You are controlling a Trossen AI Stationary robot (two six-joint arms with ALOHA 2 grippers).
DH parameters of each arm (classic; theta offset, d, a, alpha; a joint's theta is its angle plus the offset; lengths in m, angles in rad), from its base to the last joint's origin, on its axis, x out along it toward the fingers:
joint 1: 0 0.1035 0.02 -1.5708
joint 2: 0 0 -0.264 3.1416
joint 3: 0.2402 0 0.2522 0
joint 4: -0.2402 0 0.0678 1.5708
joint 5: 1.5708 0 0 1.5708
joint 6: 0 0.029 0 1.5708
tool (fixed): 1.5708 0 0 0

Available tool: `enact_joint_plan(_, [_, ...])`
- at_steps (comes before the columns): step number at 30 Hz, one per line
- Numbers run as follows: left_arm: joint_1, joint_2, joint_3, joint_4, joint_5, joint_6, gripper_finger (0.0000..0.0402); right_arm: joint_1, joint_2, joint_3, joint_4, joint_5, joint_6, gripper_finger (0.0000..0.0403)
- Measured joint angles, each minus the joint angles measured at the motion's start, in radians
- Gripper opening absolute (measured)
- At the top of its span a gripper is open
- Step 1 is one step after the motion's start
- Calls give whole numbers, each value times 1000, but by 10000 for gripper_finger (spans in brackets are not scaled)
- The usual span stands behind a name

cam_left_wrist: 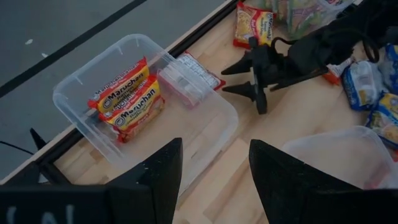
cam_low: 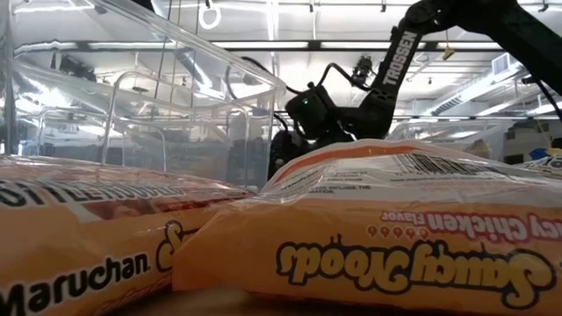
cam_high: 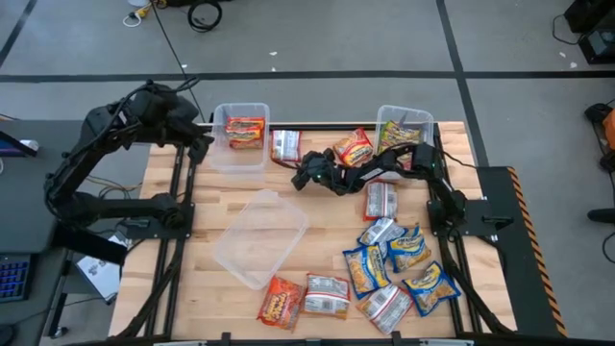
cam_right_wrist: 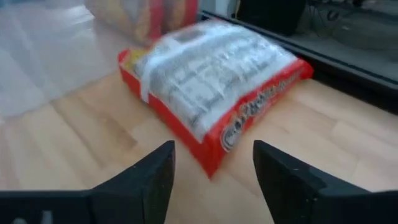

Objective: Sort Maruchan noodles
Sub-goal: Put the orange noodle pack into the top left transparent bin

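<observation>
Two orange packets already lie in the left bin at the bench's far edge, so the red ones likely belong there. The left pincer hovers spread and empty near that bin. Just beside the bin, a red packet lies flat, print side down, on the wood. The right pincer, spread with nothing between its fingers, points at it. To take it well, I judge it should straddle a short edge, drop low and pinch the crinkly film without sliding it. The remaining packets cluster near right. The low view is blocked by two packets; the right bin's contents are unclear.
</observation>
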Motion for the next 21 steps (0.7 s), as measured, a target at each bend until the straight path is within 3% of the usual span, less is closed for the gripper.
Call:
enact_joint_plan(4, [-35,0,0,11,-33,-15,189,15,15,4,-29,-30,86,180])
enact_joint_plan(8, [-67,0,0,29,-50,-28,189,27,66,10,54,29,85,158])
enact_joint_plan(16, [-115,0,0,29,-50,-90,189,38,158,80,152,116,39,159])
enact_joint_plan(21, [-142,0,0,28,-73,-99,189,39,161,95,150,117,66,158])
